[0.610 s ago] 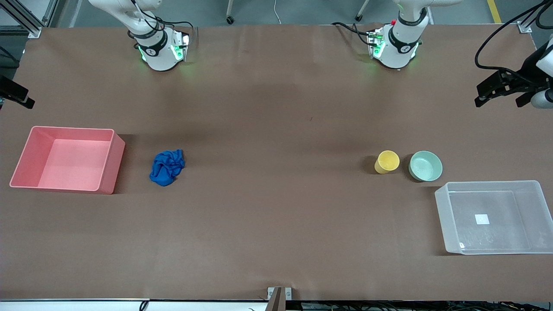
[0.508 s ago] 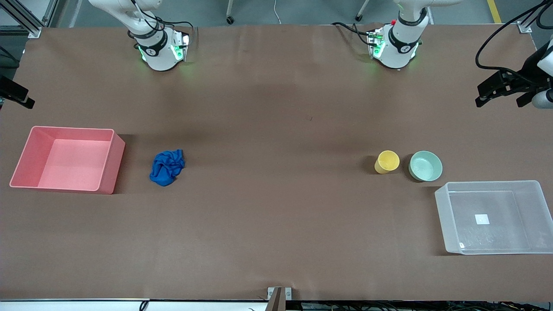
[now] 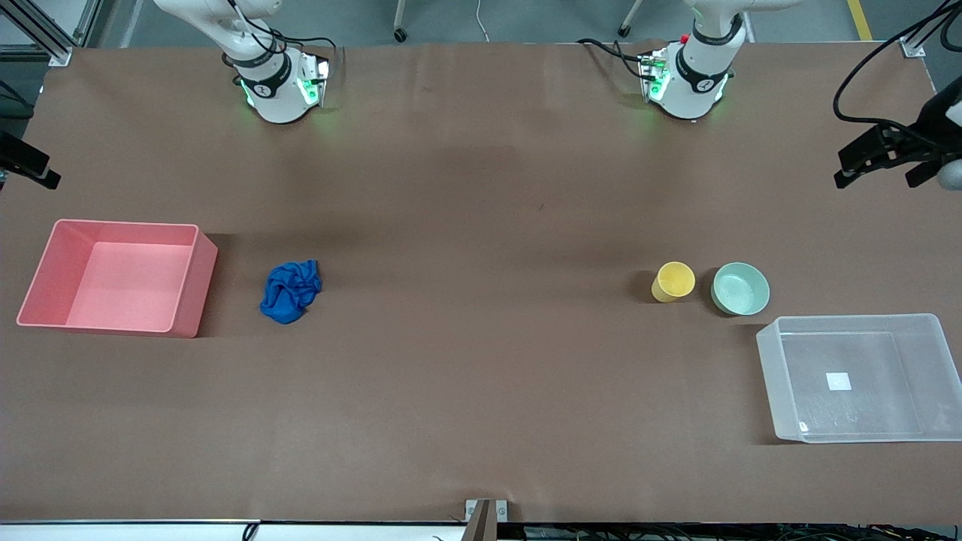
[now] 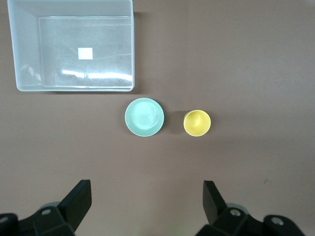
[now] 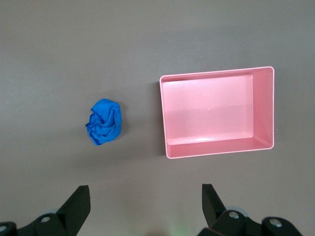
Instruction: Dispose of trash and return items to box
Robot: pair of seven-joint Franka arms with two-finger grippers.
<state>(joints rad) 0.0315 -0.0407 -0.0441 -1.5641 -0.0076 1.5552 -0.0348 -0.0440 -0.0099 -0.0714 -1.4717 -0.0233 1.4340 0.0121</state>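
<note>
Blue cloth wad [image 3: 291,291] lies on the surface [image 3: 481,376] beside the pink bin [image 3: 45,270], under the raised right tool [image 5: 145,201], fingers wide. Yellow cup [image 3: 673,282] and mint-green bowl [image 3: 740,288] sit side by side near the clear box [image 3: 766,353], below the raised left tool [image 4: 147,199], also wide.

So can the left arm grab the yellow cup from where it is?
Probably yes. The left gripper hangs high with jaws open, the yellow cup stands upright beside the mint-green bowl with a small gap between them, and nothing covers it.
</note>
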